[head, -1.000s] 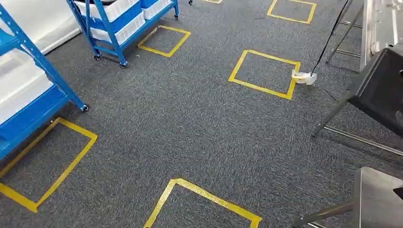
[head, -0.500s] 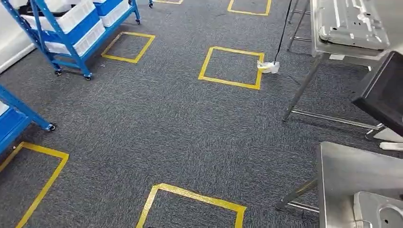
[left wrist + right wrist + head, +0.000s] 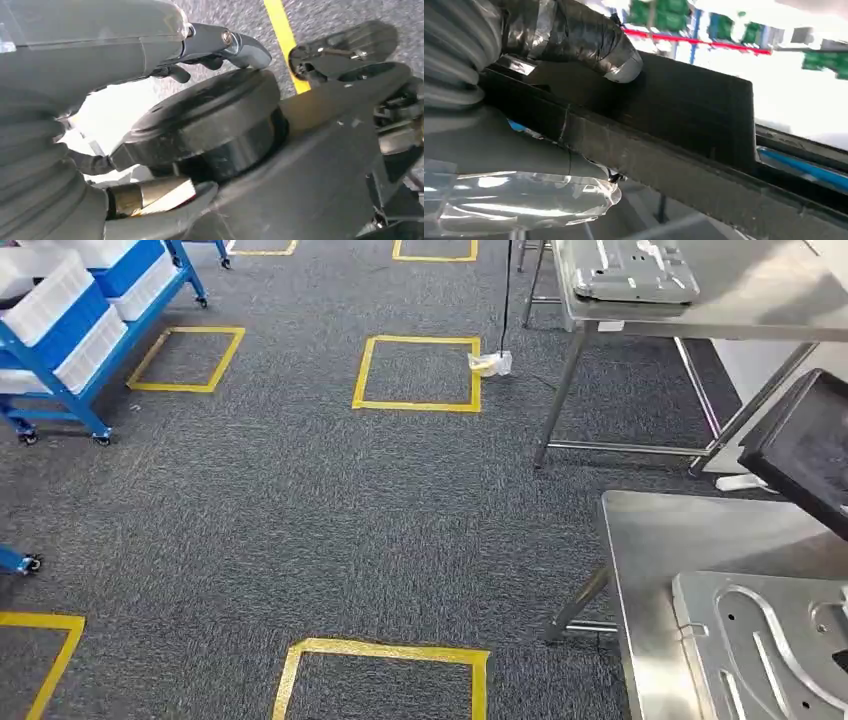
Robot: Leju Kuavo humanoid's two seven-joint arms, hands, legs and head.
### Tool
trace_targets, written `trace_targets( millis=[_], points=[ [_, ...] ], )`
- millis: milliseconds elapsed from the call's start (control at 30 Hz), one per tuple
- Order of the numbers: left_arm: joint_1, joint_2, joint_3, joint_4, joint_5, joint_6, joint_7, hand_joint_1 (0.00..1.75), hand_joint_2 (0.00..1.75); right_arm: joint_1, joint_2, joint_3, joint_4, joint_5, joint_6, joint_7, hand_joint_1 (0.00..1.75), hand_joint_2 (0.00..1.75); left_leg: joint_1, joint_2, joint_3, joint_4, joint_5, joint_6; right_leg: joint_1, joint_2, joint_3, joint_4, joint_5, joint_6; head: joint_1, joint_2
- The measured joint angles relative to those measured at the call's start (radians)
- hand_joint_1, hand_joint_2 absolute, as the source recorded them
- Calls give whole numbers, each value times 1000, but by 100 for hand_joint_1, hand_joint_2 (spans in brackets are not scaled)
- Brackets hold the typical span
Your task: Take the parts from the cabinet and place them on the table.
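Your view has swung right: the near surface (image 3: 650,540) now shows, so delivery is close. Right hand (image 3: 574,65) grips the black tray (image 3: 805,450); left hand's (image 3: 90,45) state, cannot tell.

Even, bright overhead light fills the head view, sharp across the carpet (image 3: 300,500), with soft shadows under the steel table (image 3: 700,300). Both wrist views are blurred and close. Blown-out white glare sits upper right in the right wrist view
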Motion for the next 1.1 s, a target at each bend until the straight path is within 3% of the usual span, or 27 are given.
trace_targets(
  millis=[67, 100, 167, 233, 267, 300, 333, 367, 400, 433, 467, 567, 600, 633, 667, 700, 767, 800, 833, 900, 933, 967, 1033, 1100],
  points=[
    [-5, 0, -7, 0, 6, 1, 1, 0, 175, 9, 6, 0, -3, 3, 2, 3, 175, 175, 1, 19, 11, 5, -5, -5, 4, 21, -5, 3, -3, -10, -4, 0],
    [-7, 0, -9, 0, 9, 1, 1, 0, 175, 8, 8, 0, -3, 4, 3, 3, 175, 175, 7, 16, 11, 9, -13, -11, 3, 30, -4, 1, -2, -19, -4, 0],
    [-9, -1, -10, 0, 10, 1, 1, 0, 175, 11, 8, 0, -11, 7, 3, 4, 175, 175, 14, -62, -18, 79, -65, -18, 3, 44, -4, 0, 0, -28, -5, 0],
    [-10, -2, -10, 0, 11, 1, 1, 0, 175, 11, 11, 0, -17, 8, 4, 4, 175, 175, 13, -86, -99, 250, -144, -16, 10, 63, -5, 0, 0, -34, -5, 0],
    [-13, -2, -10, 0, 13, 1, 1, 0, 175, 12, 14, 0, -17, 11, 7, 4, 175, 175, 12, -86, -133, 317, -161, -12, 15, 73, -5, 0, 0, -36, -4, 0],
    [-14, -2, -10, 0, 17, 1, 0, 0, 175, 13, 18, 0, -18, 16, 9, 5, 175, 175, 10, -87, -147, 337, -152, -6, 19, 84, -4, 0, 0, -37, -5, 0],
    [-15, -2, -10, 0, 18, 2, 0, 0, 175, 14, 22, 1, -19, 23, 12, 6, 175, 175, 7, -89, -139, 312, -120, 2, 21, 97, -2, 0, 0, -37, -4, 0],
    [-16, -3, -12, 0, 19, 7, 1, 0, 175, 16, 27, 3, -23, 33, 15, 10, 175, 175, 3, -93, -114, 250, -74, 10, 22, 110, 0, 0, 0, -37, -4, 0],
    [-15, -3, -16, 0, 23, 12, 2, 0, 175, 21, 34, 6, -29, 46, 17, 14, 175, 175, -1, -110, -74, 154, -17, 18, 21, 124, 3, 0, 0, -37, -4, 0],
    [-13, -3, -20, 1, 30, 14, 3, 0, 175, 25, 40, 9, -35, 58, 17, 18, 175, 175, -4, -143, -41, 71, 27, 25, 19, 135, 4, 0, 0, -37, -4, 0],
    [-7, -3, -26, 5, 32, 17, 4, 0, 175, 30, 53, 16, -43, 74, 17, 24, 175, 175, -5, -197, -32, 46, 17, 28, 19, 145, 0, -1, 3, -33, -3, 0],
    [-14, -5, -38, 5, 50, 19, 6, 0, 175, 55, 81, 40, -61, 113, 17, 36, 175, 175, -9, -170, -23, 22, 19, 31, 5, 183, -15, -8, 18, -11, -4, 0],
    [-15, -6, -43, 5, 52, 22, 6, 0, 175, 65, 88, 48, -70, 127, 17, 42, 175, 175, -9, -156, -17, 1, 28, 34, 8, 196, -14, -15, 24, -1, -4, 0],
    [-16, -12, -48, 5, 53, 22, 7, 0, 175, 70, 92, 54, -76, 135, 17, 45, 175, 175, 1, -138, -6, -26, 45, 37, 6, 177, -15, -7, 18, -5, -3, 0],
    [-16, -11, -51, 5, 55, 26, 8, 0, 175, 69, 100, 58, -79, 140, 17, 49, 175, 175, -3, -125, 1, -43, 53, 41, 20, 116, -27, 17, -8, -4, -3, 0],
    [-15, -13, -55, 5, 59, 29, 9, 0, 175, 67, 105, 69, -83, 145, 18, 53, 175, 175, -3, -109, -1, -46, 56, 44, 21, 88, -55, 74, -48, -2, -1, 0],
    [-11, -16, -59, 5, 63, 29, 10, 0, 175, 73, 120, 87, -87, 146, 18, 54, 175, 175, -3, -80, -5, -43, 54, 44, 18, 61, -118, 219, -110, 3, 0, 0],
    [-11, -17, -59, 5, 63, 29, 10, 0, 175, 78, 125, 96, -87, 146, 19, 54, 175, 175, -3, -66, -7, -40, 53, 43, 16, 56, -131, 251, -114, 6, 0, 0],
    [-12, -17, -59, 5, 63, 29, 10, 0, 175, 79, 130, 101, -87, 147, 19, 55, 175, 175, -2, -52, -8, -37, 51, 42, 13, 51, -120, 236, -95, 10, 1, 0],
    [-14, -18, -59, 5, 63, 29, 10, 0, 175, 80, 135, 107, -92, 149, 20, 57, 175, 175, 0, -27, -9, -29, 44, 36, 7, 35, -39, 99, -24, 17, 1, 0],
    [-16, -18, -59, 6, 64, 30, 10, 0, 175, 80, 138, 112, -97, 150, 25, 59, 175, 175, -1, -16, -8, -19, 37, 29, 7, -4, 23, -3, 8, 19, 0, 0],
    [-17, -16, -60, 6, 67, 32, 10, 0, 175, 78, 142, 116, -98, 151, 32, 61, 175, 175, -8, -8, -9, -13, 30, 21, 17, -41, 29, -20, -15, 7, 0, 0],
    [-18, -17, -66, 7, 72, 34, 12, 0, 175, 81, 151, 127, -103, 153, 53, 68, 175, 175, -8, 9, -6, -8, 20, 10, 19, -12, 27, -20, -8, -13, 0, 0],
    [-21, -16, -77, 8, 82, 33, 13, 0, 175, 79, 158, 136, -102, 152, 69, 77, 175, 175, -9, 31, 4, -9, 16, 2, 19, 11, 24, -21, -4, -24, 0, 0]
  ],
)
